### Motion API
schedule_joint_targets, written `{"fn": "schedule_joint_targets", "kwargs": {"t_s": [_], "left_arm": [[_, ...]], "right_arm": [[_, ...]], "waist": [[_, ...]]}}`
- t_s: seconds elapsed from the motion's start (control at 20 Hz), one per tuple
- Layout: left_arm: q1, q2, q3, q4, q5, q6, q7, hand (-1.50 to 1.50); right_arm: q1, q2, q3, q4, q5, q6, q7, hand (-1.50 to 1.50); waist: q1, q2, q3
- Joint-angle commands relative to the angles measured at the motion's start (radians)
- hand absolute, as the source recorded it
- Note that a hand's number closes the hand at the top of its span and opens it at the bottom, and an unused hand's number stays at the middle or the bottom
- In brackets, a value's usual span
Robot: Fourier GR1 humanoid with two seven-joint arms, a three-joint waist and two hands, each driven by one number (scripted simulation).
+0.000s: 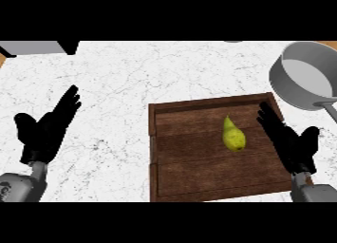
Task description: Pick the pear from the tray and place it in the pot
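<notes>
The pear [233, 135] lies in my tray [199, 187], right of the tray's middle, its narrow end pointing toward the tray's far edge. My right hand [291, 141] is over the tray's right side, just beside the pear and not touching it, fingers straight and spread, holding nothing. The tray sits at the worktop's [129, 80] near edge, right of centre. The pot [310, 76] stands at the worktop's far right corner, beyond the tray's far right corner, its handle running toward the right edge. My left hand [46, 129] rests open over the worktop's left side, fingers up, well apart from the tray.
</notes>
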Motion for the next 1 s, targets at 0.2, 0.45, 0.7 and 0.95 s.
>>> {"fn": "schedule_joint_targets", "kwargs": {"t_s": [0.2,0.45,0.7,0.95], "left_arm": [[0.029,-0.087,0.047,-0.060,-0.042,0.117,-0.160,0.00],[0.091,-0.174,0.009,-0.091,-0.053,0.143,-0.247,0.00],[0.159,-0.205,0.008,-0.071,-0.068,0.117,-0.347,0.00],[0.101,-0.214,0.016,-0.076,-0.085,0.120,-0.276,0.00]], "right_arm": [[-0.098,-0.166,-0.267,-0.211,-0.074,0.025,-0.289,1.50],[0.077,-0.147,-0.306,-0.125,0.215,-0.309,-0.250,-1.50],[0.165,-0.050,-0.251,-0.348,0.179,-0.264,-0.434,-1.50],[0.259,-0.133,-0.208,-0.598,0.254,-0.209,-0.189,-1.50]], "waist": [[0.030,-0.021,-0.012],[0.039,-0.002,-0.013],[0.041,-0.002,-0.013],[0.038,-0.001,-0.013]]}}
